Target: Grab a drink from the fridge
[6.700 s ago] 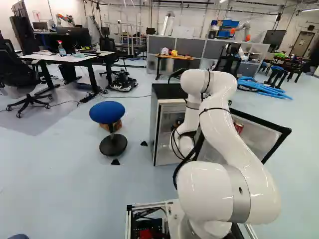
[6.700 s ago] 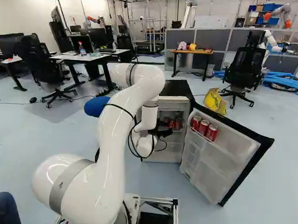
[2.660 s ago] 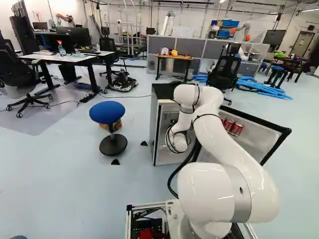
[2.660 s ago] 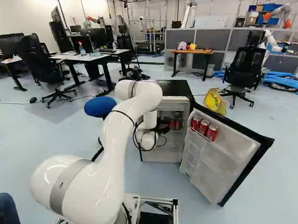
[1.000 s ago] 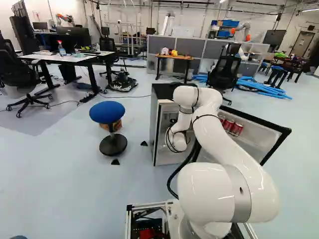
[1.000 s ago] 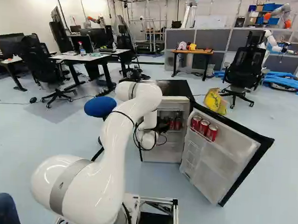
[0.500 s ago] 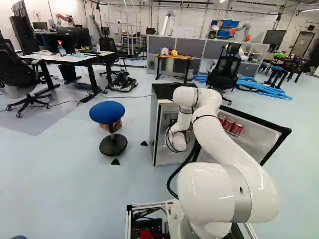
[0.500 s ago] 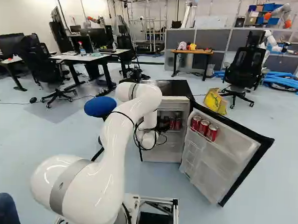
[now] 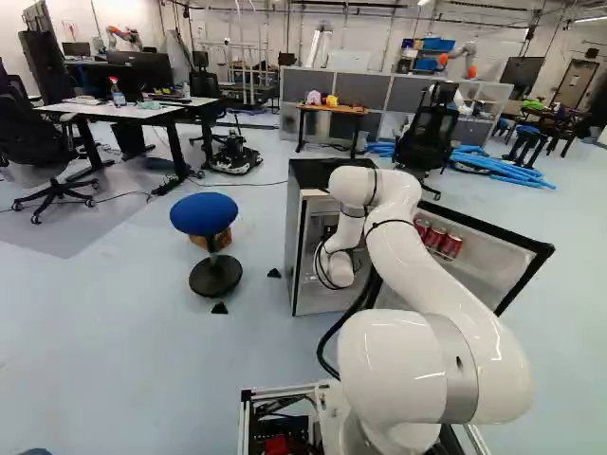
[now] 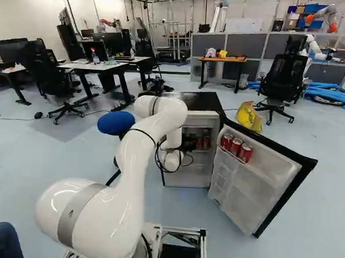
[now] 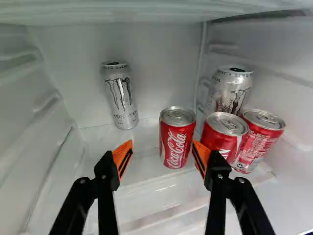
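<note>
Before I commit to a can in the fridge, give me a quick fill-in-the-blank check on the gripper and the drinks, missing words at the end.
The gripper is not shut but ____.
The wrist view shows this many silver cans inside the fridge: ____.
The colour of the can nearest ahead of the gap between the fingers is ____.
The number of red cans on the door is ____.

Missing words: open; two; red; three.

Pale blue floor (image 9: 114, 341); grey partition (image 9: 375, 92) against white walls; black office chair (image 10: 284, 80) near a wooden-topped desk (image 10: 222, 59); blue-seated stool (image 9: 205, 214).
</note>
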Motion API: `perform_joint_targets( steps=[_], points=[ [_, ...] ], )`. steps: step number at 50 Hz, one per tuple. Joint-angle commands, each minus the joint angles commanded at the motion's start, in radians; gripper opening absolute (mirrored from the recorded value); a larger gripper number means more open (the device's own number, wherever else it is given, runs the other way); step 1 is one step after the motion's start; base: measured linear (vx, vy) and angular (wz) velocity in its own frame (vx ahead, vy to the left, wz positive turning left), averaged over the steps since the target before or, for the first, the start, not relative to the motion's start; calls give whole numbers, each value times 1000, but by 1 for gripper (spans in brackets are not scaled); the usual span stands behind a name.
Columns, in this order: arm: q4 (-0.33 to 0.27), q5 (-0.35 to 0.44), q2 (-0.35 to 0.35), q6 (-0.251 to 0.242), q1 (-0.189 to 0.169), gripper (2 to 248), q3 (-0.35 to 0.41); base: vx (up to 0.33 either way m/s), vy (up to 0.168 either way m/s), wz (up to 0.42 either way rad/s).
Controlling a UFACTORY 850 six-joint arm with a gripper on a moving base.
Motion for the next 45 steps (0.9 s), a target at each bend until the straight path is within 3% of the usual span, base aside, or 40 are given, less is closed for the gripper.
perform_joint_targets(
  steps=[26,45],
  points=[
    [-3,22,-7,0,2,178,-14,0,0,0],
    [-55,34,-7,0,5,178,-13,0,0,0]
  ],
)
